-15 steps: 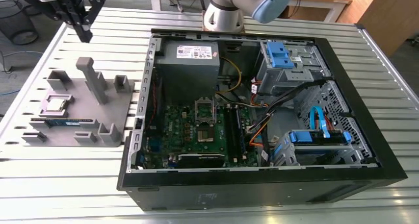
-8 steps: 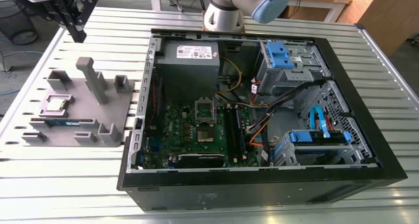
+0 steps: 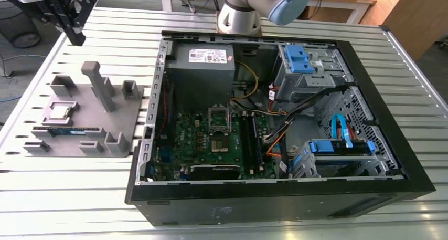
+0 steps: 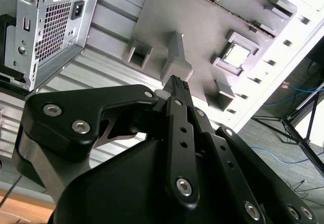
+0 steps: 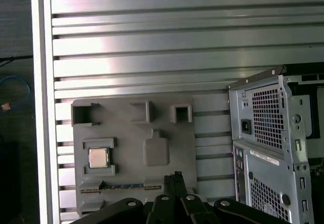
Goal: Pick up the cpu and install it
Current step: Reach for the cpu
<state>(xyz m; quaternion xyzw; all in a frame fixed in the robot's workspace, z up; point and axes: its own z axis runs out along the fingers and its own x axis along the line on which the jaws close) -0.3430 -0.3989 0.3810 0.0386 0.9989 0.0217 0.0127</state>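
- A black gripper (image 3: 75,39) hangs over the slatted metal table (image 3: 70,203), at the far corner on the exterior view's left, well apart from every part.
- In both wrist views its fingers (image 5: 173,176) sit pressed together at a narrow tip, with nothing between them.
- The cpu (image 3: 59,112) lies flat in a shallow square pocket on the grey holder (image 3: 126,119), near the holder's edge on the exterior view's left.
- In the first wrist view the cpu (image 5: 98,157) shows a pale, shiny metal top, framed by low raised walls with gaps at the corners.
- In the second wrist view the same chip (image 4: 237,56) glints brightly in its pocket.
- A long narrow memory stick (image 3: 66,131) lies just beside the cpu on the holder, in its own slot.
- An open computer case (image 3: 280,192) stands on the exterior view's right of the holder, its motherboard facing up with the socket (image 3: 219,119) near the middle.
- The cpu looks light, thin and rigid. Its smooth metal top probably offers little friction.
- The underside contacts are likely fragile, so the chip seems best held level.
- The safest hold appears to be across two opposite side edges, where the pocket walls leave room.
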